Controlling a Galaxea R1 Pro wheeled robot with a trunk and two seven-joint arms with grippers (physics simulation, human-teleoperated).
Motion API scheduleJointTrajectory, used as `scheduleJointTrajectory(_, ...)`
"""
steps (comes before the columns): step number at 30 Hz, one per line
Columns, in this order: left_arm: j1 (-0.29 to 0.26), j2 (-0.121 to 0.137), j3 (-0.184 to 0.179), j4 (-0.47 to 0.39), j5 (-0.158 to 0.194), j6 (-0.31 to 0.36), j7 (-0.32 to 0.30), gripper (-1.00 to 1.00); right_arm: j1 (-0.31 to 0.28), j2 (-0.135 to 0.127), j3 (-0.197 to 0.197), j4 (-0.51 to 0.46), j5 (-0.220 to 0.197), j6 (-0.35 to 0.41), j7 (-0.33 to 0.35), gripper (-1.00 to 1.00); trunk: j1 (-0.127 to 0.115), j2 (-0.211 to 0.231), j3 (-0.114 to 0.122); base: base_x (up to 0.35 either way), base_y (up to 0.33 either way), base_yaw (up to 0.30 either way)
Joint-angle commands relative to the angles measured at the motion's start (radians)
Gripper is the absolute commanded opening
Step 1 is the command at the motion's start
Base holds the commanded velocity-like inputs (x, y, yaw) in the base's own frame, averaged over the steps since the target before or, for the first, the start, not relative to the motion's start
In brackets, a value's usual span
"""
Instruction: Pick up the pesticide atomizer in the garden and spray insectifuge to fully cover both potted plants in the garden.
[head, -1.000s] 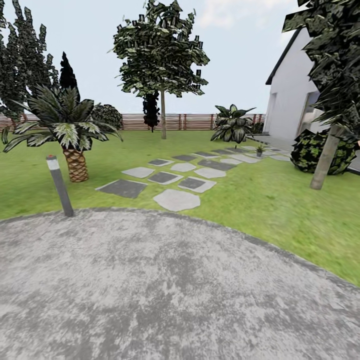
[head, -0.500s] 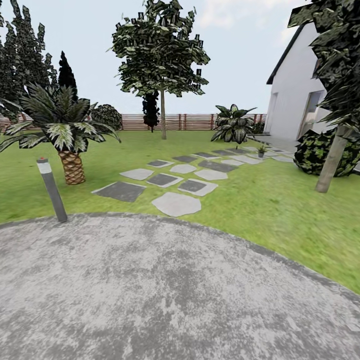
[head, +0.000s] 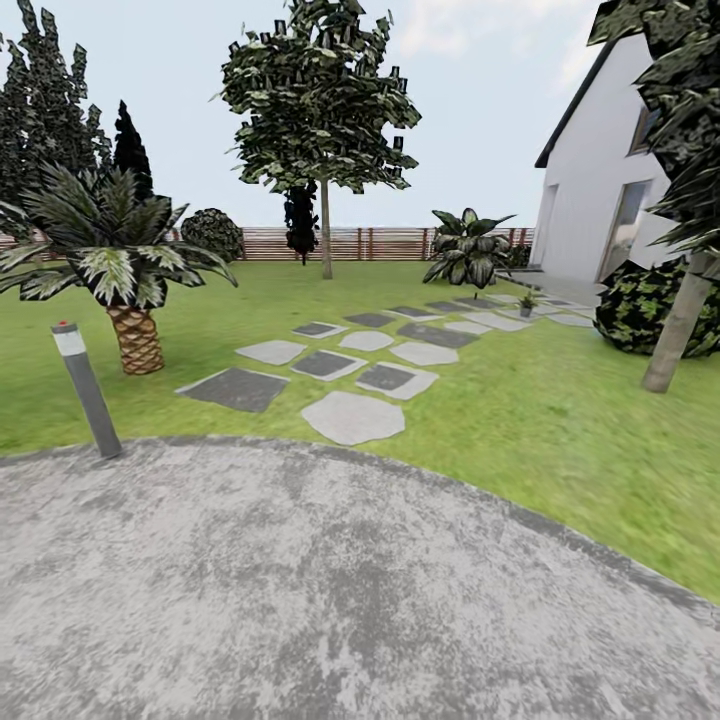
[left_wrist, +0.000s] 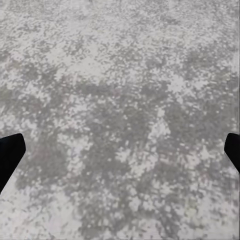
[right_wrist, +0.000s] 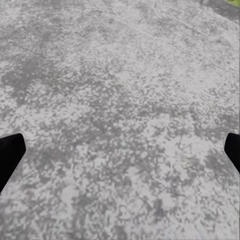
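Early in the task, by my judgement: nothing grasped, spraying undone. Left gripper (left_wrist: 120, 150) and right gripper (right_wrist: 120, 150) hang released and empty over mottled grey paving (head: 330, 600). Atomizer not made out. One small potted plant (head: 526, 302) sits far along the stone slabs (head: 352, 416), near the house (head: 600, 200). Lawn (head: 560, 420) all round, post lamp (head: 86, 388) at paving edge, palm (head: 115, 262), fence (head: 370, 243) behind.

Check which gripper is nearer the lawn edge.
Right, likely. Right gripper hangs over paving with lawn just in sight; left gripper is over plain paving.
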Motion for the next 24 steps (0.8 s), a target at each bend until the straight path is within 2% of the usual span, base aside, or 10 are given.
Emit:
scheduleJointTrajectory(1,-0.001,0.000,0.000,0.001,0.004,-0.003,-0.001,1.00,-0.001,0.001,-0.004,0.001,0.009,-0.003,0.000,1.00,0.000,0.000,-0.001,0.339,0.000,0.000)
scheduleJointTrajectory(24,-0.001,0.000,0.000,0.001,0.004,-0.003,-0.001,1.00,-0.001,0.001,-0.005,0.001,0.009,-0.003,0.000,1.00,0.000,0.000,-0.001,0.339,0.000,0.000)
